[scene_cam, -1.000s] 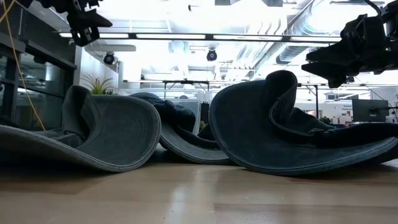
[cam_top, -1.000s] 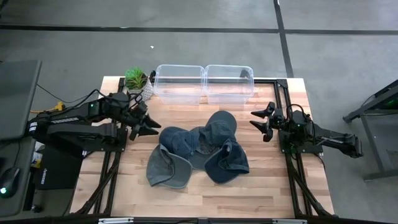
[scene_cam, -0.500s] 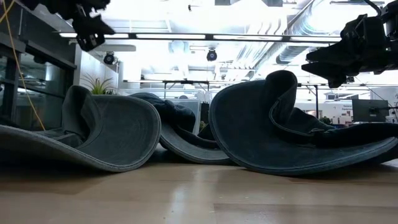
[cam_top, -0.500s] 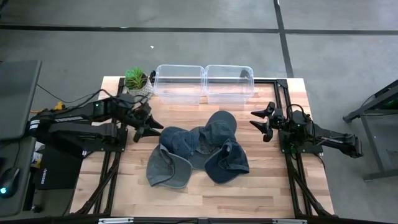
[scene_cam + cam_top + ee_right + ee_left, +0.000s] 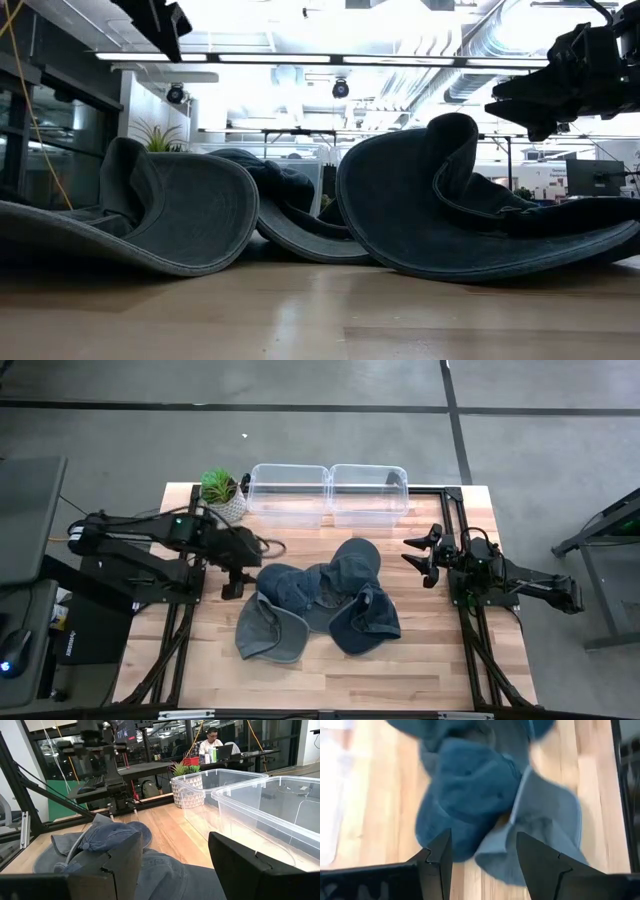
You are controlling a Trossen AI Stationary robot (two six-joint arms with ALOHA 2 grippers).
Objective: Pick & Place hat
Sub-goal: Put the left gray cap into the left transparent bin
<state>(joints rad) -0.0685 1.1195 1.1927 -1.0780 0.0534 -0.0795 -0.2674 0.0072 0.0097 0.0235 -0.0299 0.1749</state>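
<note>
The hats (image 5: 315, 608) lie in an overlapping pile at the middle of the table (image 5: 400, 670), with the two clear bins (image 5: 328, 494) along the far edge. The left gripper (image 5: 236, 582) hangs above the pile's near-left edge, pointing down; in the left wrist view its jaws stand partly apart and empty, with the blue hats directly below.

For a clean pick, the gripper should descend over a single raised fold or brim — not across two overlapping hats — and close only once fabric sits between both fingers. A lift should be slow enough to show whether a neighbouring hat drags along.

The right gripper (image 5: 421, 557) waits at the table's right side, jaws wide and empty.

No brand, label or legible writing shows on the hats, bins or potted plant (image 5: 219, 489).
</note>
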